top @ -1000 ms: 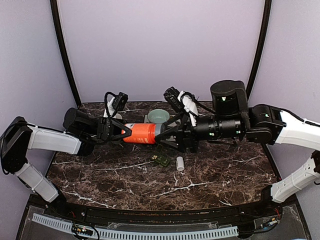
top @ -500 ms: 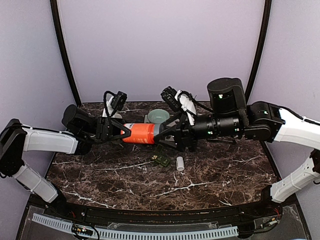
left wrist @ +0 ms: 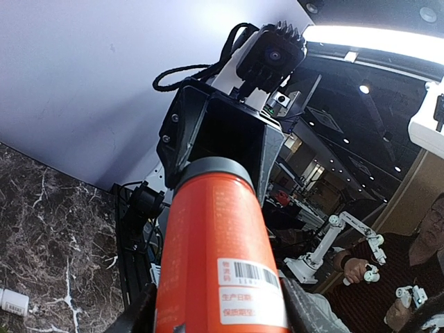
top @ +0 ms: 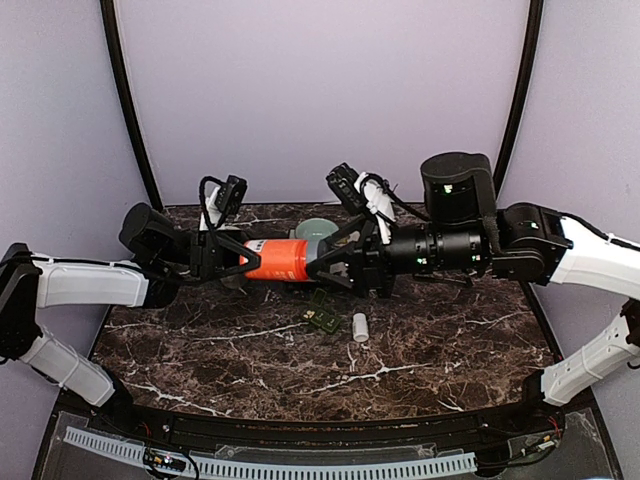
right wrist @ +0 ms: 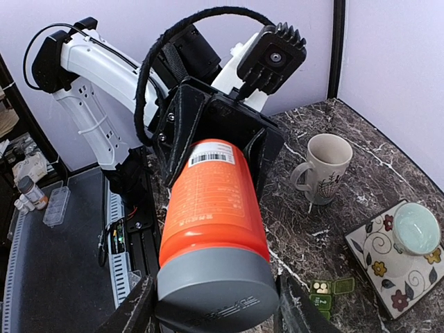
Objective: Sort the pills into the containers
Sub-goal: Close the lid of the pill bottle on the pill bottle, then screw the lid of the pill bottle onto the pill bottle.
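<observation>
The left gripper (top: 243, 259) had its jaws partly open and squeezed one end of the orange bottle (top: 280, 259). The right gripper (top: 325, 263) squeezed the grey cap end the same way. The dark green pill box (top: 322, 318) lay untouched on the table (top: 200, 350). The bottle had gone up a little since a second before.
</observation>
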Controlling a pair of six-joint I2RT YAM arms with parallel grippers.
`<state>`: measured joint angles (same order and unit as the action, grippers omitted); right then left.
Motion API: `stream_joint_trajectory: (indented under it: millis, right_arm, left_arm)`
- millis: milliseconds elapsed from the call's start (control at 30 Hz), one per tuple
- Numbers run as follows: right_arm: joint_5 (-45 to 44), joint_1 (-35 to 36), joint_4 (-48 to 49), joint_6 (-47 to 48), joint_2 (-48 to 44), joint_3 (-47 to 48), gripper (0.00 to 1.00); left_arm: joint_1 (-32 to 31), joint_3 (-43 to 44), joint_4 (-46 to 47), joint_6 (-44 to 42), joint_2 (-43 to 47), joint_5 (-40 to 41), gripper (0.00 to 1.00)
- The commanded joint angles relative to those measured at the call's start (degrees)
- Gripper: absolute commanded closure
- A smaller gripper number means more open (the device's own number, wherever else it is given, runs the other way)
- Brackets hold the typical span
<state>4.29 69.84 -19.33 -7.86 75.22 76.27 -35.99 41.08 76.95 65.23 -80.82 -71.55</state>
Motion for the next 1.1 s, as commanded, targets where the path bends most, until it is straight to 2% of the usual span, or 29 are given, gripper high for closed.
stream_joint_trajectory:
  millis: [0, 333, 500, 800, 1067]
  right_arm:
    - [-2.6, 0.4, 9.0, -1.4, 5.3, -0.3, 0.82]
    - [-2.2, 0.4, 9.4, -6.6, 7.4, 1.4, 0.84]
    - [0.9, -0.2, 10.7, -10.4, 8.1, 1.9, 0.85]
    - [7.8, -2.7, 10.7, -15.2, 8.1, 3.5, 0.86]
    - [12.1, -4.0, 5.3, -20.9, 12.0, 8.7, 0.91]
  left_arm:
    - [-4.6, 3.7, -2.9, -5.6, 3.3, 3.3, 1.00]
    - [-5.9, 5.4, -17.8, -18.6, 7.5, 5.5, 1.00]
    - [-6.2, 6.1, -21.2, -22.4, 8.5, 5.9, 1.00]
    - [-6.2, 7.5, -23.4, -24.1, 8.8, 3.0, 1.00]
    - [-6.3, 10.3, -42.9, -39.4, 12.3, 5.6, 1.00]
